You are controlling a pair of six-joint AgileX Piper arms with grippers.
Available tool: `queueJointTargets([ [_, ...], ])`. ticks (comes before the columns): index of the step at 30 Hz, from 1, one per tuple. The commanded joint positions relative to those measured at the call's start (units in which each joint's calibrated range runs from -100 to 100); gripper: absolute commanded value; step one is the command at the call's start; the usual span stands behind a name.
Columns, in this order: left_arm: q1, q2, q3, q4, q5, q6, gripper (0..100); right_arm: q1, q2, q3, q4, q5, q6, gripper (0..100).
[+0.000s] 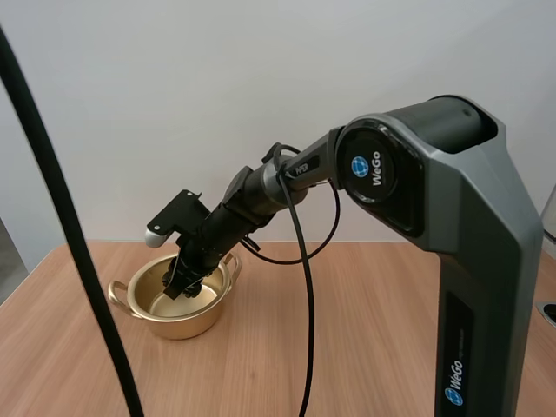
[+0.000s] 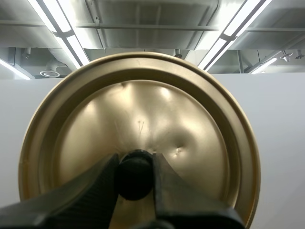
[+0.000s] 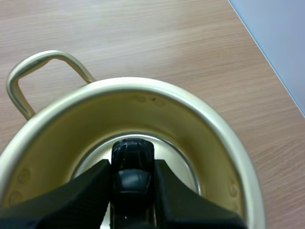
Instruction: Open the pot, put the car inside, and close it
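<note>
The high view looks forward and down over the surface (image 1: 382,339) from behind. The right wrist view peers closely into the same pot (image 1: 178,327); the left wrist view faces upward, close against the lid (image 2: 143,109).

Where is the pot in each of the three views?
High view: pot at left on the table, right gripper reaching inside.
Right wrist view: open pot under the right gripper pinching the car.
Left wrist view: its lid, knob pinched by left gripper.
Shared landmark: right gripper inside the pot.
</note>
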Motion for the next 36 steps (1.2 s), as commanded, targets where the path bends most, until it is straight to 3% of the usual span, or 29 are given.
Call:
queueJointTargets([
  [1,0.0,0.02,-0.03,-0.08,0.22,-0.01,0,0.02,0.19,0.0,-1.49,-0.05,0.47,0],
  [5,0.0,0.02,-0.03,-0.08,1.24,-0.01,0,0.02,1.03,-0.11,-2.09,-0.05,2.59,0],
  [6,0.0,0.02,-0.03,-0.08,1.43,-0.01,0,0.02,1.03,-0.11,-2.09,-0.05,2.59,4],
  [8,0.0,0.02,-0.03,-0.08,1.43,-0.01,0,0.02,1.18,-0.11,-1.69,-0.34,2.97,39],
  [10,0.0,0.02,-0.03,-0.08,1.43,-0.01,0,0.02,1.18,-0.16,-1.6,-2.48,4.61,85],
  [11,0.0,0.02,-0.03,-0.08,1.43,-0.01,0,0.02,1.18,-0.16,-1.6,-3.55,5.25,100],
  [22,0.0,0.02,-0.03,-0.19,1.38,-0.01,0,0.02,0.32,-0.57,-2.74,-1.8,6.04,100],
  [29,0.0,0.02,-0.03,-0.19,1.38,-0.01,0,0.02,-7.48,-0.57,-4.04,-1.76,7.43,100],
  [33,0.0,0.02,-0.03,-0.19,1.38,-0.01,0,0.02,-13.87,-0.57,-9.09,-1.76,12.39,100],
  [36,0.0,0.02,-0.03,-0.19,1.38,0.08,0,0.02,-19.42,-0.57,-17.24,-1.59,18.87,100],
])
